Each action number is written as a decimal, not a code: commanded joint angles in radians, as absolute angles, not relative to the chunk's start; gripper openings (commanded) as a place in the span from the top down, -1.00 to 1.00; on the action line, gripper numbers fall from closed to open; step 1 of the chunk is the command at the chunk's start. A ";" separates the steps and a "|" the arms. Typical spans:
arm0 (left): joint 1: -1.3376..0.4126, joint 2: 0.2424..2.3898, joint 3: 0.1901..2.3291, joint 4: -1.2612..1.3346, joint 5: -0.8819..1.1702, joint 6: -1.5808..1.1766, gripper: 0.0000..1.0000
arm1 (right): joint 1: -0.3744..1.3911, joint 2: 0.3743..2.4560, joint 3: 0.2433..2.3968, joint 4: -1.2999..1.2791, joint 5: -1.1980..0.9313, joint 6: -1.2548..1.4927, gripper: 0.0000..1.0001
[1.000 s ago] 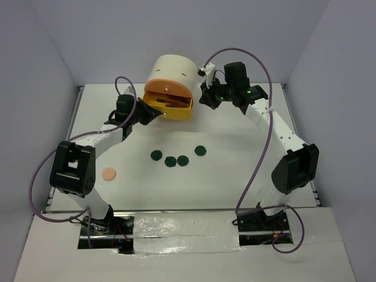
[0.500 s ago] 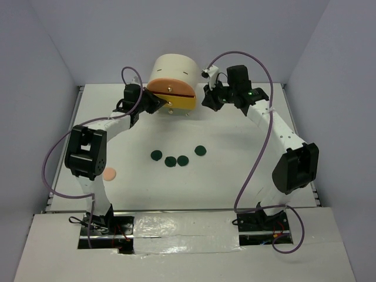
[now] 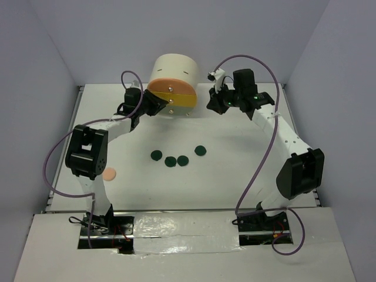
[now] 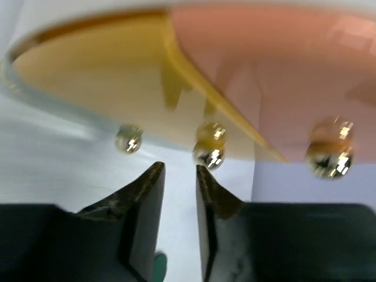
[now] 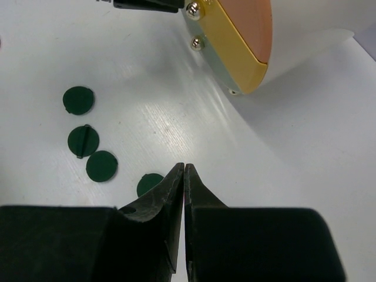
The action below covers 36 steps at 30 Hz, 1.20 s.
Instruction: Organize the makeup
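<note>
Drawers (image 3: 176, 98) shut, green discs (image 3: 170, 161) not yet stored
Left claw (image 4: 179, 169) slightly parted, right claw (image 5: 184, 167) nearly closed, both empty; discs lie six o'clock of the cabinet (image 3: 173, 67), puff (image 3: 109, 174) at seven; next, probably a disc pickup.

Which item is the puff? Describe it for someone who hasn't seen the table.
Start at the cream drum-shaped cabinet at the back of the table, then follow the left arm down to its black elbow. Beside that elbow lies a small flat round puff. It is peach and alone, while the four discs mid-table are dark green.
</note>
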<state>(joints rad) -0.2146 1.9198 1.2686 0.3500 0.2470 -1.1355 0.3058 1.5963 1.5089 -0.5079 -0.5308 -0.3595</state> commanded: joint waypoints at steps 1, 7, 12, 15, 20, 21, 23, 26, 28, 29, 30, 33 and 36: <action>-0.219 1.823 1.168 0.466 0.242 -1.140 0.22 | 0.293 1.531 1.482 -0.468 -0.549 -0.350 0.79; -0.221 1.764 1.039 0.523 0.259 -1.135 0.78 | 0.282 1.513 1.416 -0.457 -0.554 -0.348 0.74; -0.219 1.827 0.999 0.624 0.290 -1.172 0.57 | 0.278 1.500 1.387 -0.456 -0.575 -0.351 0.65; -0.222 1.887 1.026 0.638 0.307 -1.181 0.26 | 0.270 1.496 1.381 -0.459 -0.586 -0.357 0.57; -0.233 1.966 1.101 0.623 0.308 -1.178 0.08 | 0.259 1.494 1.381 -0.457 -0.600 -0.354 0.54; -0.235 1.976 1.126 0.615 0.308 -1.178 0.08 | 0.255 1.494 1.381 -0.456 -0.601 -0.353 0.54; -0.235 2.000 1.141 0.600 0.308 -1.178 0.07 | 0.250 1.493 1.382 -0.457 -0.606 -0.353 0.53; -0.236 2.025 1.161 0.603 0.302 -1.184 0.06 | 0.238 1.493 1.384 -0.456 -0.606 -0.353 0.53; -0.236 2.037 1.173 0.614 0.301 -1.187 0.06 | 0.232 1.493 1.382 -0.457 -0.607 -0.353 0.53; -0.236 2.049 1.178 0.614 0.299 -1.189 0.05 | 0.229 1.493 1.381 -0.457 -0.607 -0.353 0.53; -0.236 2.054 1.187 0.614 0.299 -1.192 0.05 | 0.229 1.493 1.381 -0.457 -0.609 -0.351 0.53; -0.236 2.077 1.206 0.598 0.290 -1.193 0.04 | 0.221 1.493 1.381 -0.459 -0.614 -0.348 0.53; -0.238 2.097 1.219 0.604 0.281 -1.209 0.03 | 0.215 1.491 1.381 -0.459 -0.615 -0.348 0.53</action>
